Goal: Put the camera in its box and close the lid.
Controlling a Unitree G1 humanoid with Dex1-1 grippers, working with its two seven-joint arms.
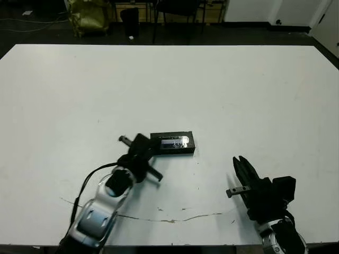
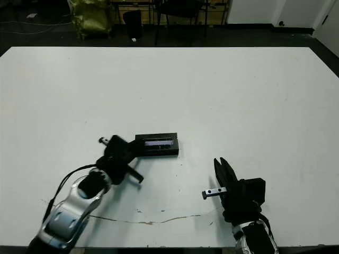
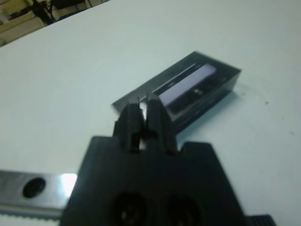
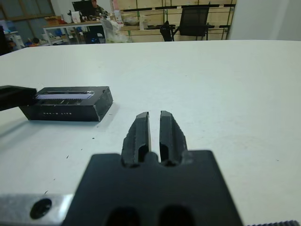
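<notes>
The lid [image 1: 174, 141], black with a glossy pale stripe, lies flat on top of the box [image 4: 66, 113], whose black side walls show beneath it at the table's middle front. The camera is hidden from every view. My left gripper [image 1: 150, 146] is shut, its tips at the box's left end, over the lid's near corner [image 3: 141, 101] in the left wrist view. I cannot tell whether they touch it. My right gripper [image 1: 240, 161] is shut on nothing, low over the table, a hand's length to the right of the box and in front of it.
A thin dark crack line [image 1: 169, 218] runs across the white table [image 1: 238, 90] near its front edge. Beyond the far edge stand a yellow bag [image 1: 87, 16] and dark chair legs [image 1: 175, 13].
</notes>
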